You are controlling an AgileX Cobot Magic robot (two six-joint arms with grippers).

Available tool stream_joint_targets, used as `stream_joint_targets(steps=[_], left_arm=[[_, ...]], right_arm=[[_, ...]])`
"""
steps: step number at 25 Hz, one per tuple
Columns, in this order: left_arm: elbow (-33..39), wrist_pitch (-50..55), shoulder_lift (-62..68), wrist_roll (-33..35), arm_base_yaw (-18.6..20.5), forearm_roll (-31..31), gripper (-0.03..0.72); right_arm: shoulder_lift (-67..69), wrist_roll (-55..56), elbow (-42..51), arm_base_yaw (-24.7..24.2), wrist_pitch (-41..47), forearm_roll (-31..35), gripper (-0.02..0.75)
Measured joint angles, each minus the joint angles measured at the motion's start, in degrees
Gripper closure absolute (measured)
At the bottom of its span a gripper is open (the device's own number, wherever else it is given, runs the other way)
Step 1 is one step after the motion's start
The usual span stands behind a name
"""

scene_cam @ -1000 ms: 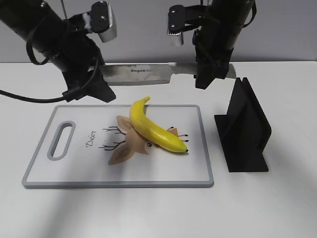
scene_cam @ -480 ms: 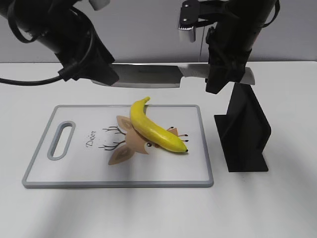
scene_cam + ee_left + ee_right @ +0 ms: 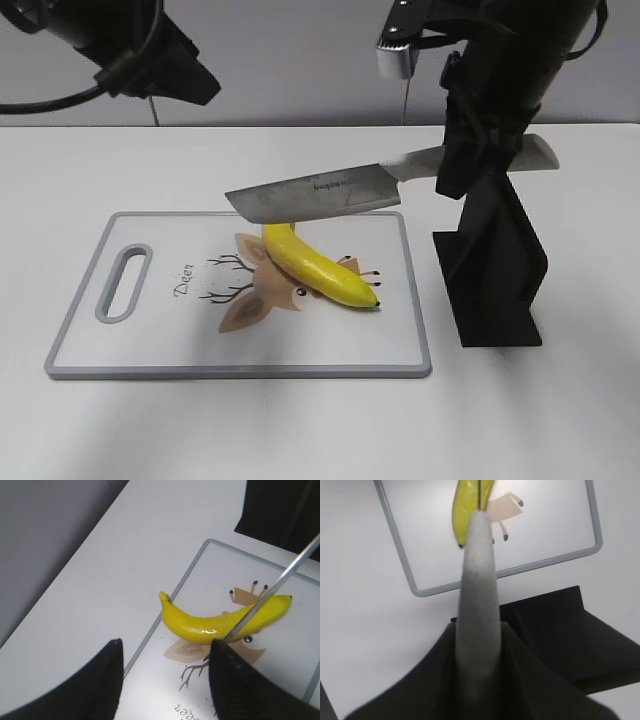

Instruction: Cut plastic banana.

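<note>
The yellow plastic banana (image 3: 318, 268) lies whole on the white cutting board (image 3: 150, 340), over a deer drawing; it also shows in the left wrist view (image 3: 215, 621) and the right wrist view (image 3: 465, 502). My right gripper (image 3: 470, 165) is shut on the grey handle of a steel knife (image 3: 315, 195); the blade hangs tilted just above the banana's stem end. The handle runs up the middle of the right wrist view (image 3: 479, 605). My left gripper (image 3: 165, 680) is open and empty, raised high at the far left (image 3: 170, 70).
A black knife stand (image 3: 495, 270) sits right of the board, under my right arm. The board has a grey rim and a handle slot (image 3: 122, 283) at its left end. White table surrounds it.
My right gripper has swung the knife forward, from behind the board to just over the banana. My left arm has risen up and away to the left.
</note>
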Motion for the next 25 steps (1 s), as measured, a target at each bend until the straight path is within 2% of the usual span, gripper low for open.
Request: stream_joint_targets(steps=[3, 13, 20, 25], left_arm=[[0.05, -1.41, -0.91, -7.87, 0.0, 3.95, 0.154], [0.05, 0.34, -6.97, -34.17, 0.0, 24.08, 0.165], [0.05, 9.42, -9.82, -52.82, 0.0, 36.77, 0.165], [0.05, 16.17, -11.83, -60.55, 0.0, 43.58, 0.165]], right_arm=[[-3.68, 2.27, 3.06, 0.0, 0.0, -0.06, 0.562], [-15.13, 13.02, 12.77, 0.0, -4.18, -0.07, 0.562], [-20.74, 27.57, 16.21, 0.0, -8.8, -1.35, 0.562], [-23.01, 38.96, 18.72, 0.0, -9.79, -3.52, 0.562]])
